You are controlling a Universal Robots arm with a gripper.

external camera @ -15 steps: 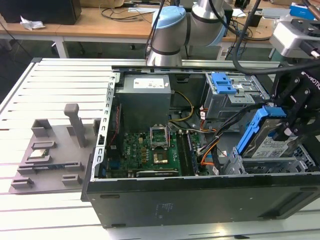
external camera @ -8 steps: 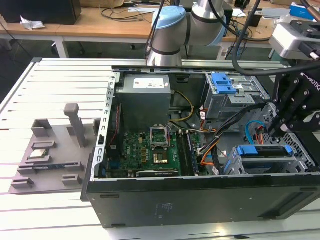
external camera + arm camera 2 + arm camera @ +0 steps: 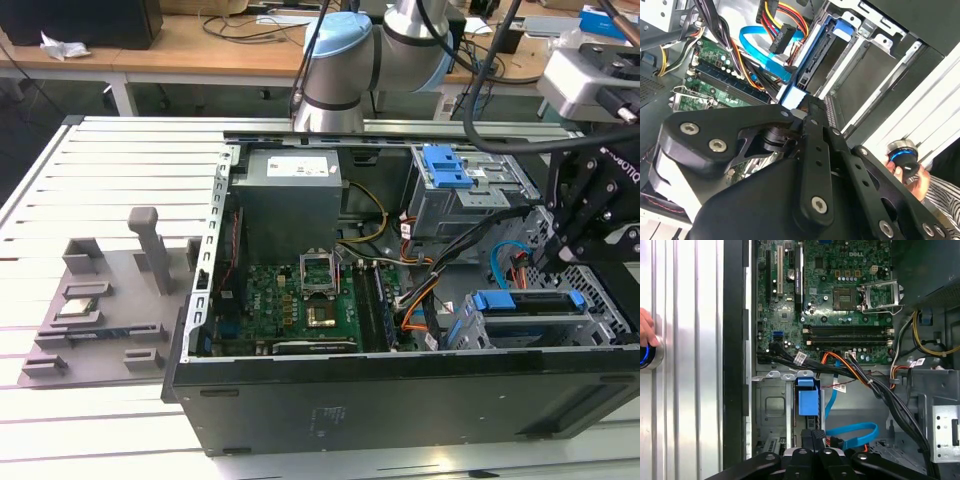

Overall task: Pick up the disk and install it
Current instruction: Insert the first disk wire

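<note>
The disk (image 3: 522, 301) stands on edge in the lower drive bay at the front of the open computer case, on the exterior view's right, its blue carrier rails showing. In both wrist views it appears edge-on as a blue strip (image 3: 806, 401) (image 3: 819, 51) inside the metal bay. My gripper (image 3: 548, 258) hangs right over the bay, and its black fingers (image 3: 813, 433) (image 3: 807, 103) are shut together at the disk's near end. I cannot tell if they touch it.
A grey drive cage with a blue latch (image 3: 447, 166) sits behind. Black, orange and blue cables (image 3: 850, 371) run beside the bay, next to the motherboard (image 3: 300, 300). A grey fixture tray (image 3: 100, 300) lies outside the case. A hand (image 3: 646, 332) rests on a blue-lit button.
</note>
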